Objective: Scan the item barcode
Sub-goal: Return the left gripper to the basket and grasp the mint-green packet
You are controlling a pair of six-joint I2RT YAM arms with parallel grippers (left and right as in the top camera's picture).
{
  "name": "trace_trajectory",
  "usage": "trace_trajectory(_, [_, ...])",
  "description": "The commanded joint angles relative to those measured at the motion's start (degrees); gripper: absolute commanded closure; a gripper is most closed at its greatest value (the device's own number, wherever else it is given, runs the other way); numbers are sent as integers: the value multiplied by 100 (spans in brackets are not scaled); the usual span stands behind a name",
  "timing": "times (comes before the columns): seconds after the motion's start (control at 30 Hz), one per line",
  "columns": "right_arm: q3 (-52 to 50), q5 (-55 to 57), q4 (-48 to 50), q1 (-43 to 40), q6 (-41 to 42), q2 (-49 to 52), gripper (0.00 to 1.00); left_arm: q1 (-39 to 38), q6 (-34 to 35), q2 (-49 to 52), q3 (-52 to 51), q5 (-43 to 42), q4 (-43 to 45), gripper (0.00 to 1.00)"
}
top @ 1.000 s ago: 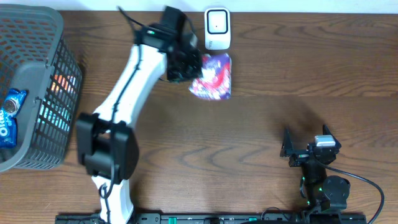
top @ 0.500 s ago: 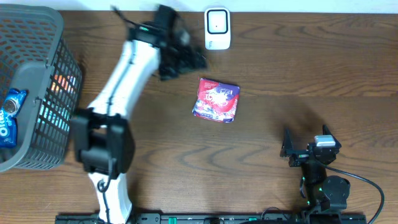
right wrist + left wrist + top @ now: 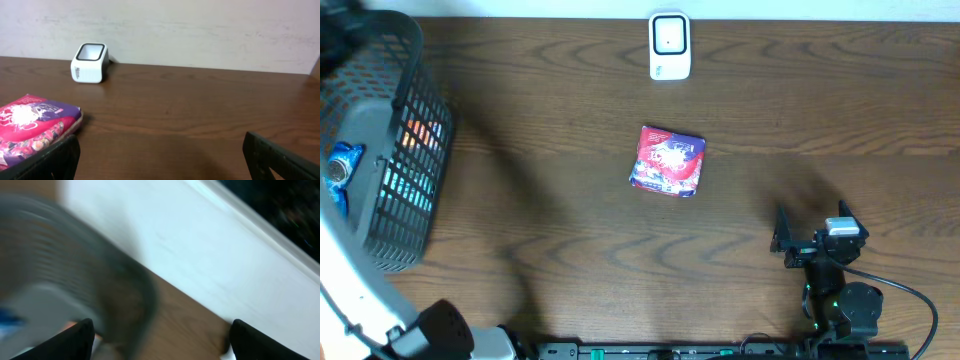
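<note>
Snack packet [image 3: 668,161] flat at centre of surface [image 3: 570,240], 6 o'clock of scanner [image 3: 669,46], nothing gripping it. Left tool [image 3: 160,337] spread, empty, blurred, at basket [image 3: 410,120], 9 o'clock. Right tool [image 3: 160,150] spread, idle, 5 o'clock. Judged step: item pickup. Next move calls for a clean grasp and barcode turned toward scanner.

A dark brown wood-grain table [image 3: 800,110] filled the scene, its boards running left to right. Along its far edge stood a plain off-white wall [image 3: 200,30], faintly scuffed. Soft, even light left a dull sheen on the wood.
</note>
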State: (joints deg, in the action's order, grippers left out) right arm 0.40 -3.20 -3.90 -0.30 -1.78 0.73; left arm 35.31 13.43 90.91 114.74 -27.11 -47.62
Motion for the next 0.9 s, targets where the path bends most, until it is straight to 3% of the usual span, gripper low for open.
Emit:
trace_trajectory(0.0, [-9, -13, -20, 17, -46, -24, 1, 704, -691, 87, 4, 122, -232, 14])
trace_trajectory(0.17, [-9, -13, -20, 17, -46, -24, 1, 1478, -920, 345, -271, 1134, -708, 14])
trace_trajectory(0.27, [-9, -13, -17, 17, -46, -24, 1, 1615, -1259, 654, -496, 1110, -807, 14])
trace_trajectory(0.5, [-9, -13, -17, 17, -44, -24, 1, 1344, -1226, 1604, -595, 968, -815, 14])
trace_trajectory(0.7, [-9, -13, -20, 17, -46, -24, 1, 1034, -437, 2531, -595, 1008, -988, 15])
trace_trajectory(0.8, [-9, -13, -20, 17, -46, -24, 1, 828, -356, 2964, -595, 1220, -1169, 27])
trace_trajectory(0.87, [-9, -13, -20, 17, -44, -24, 1, 713, -76, 3189, -595, 1742, -1331, 27])
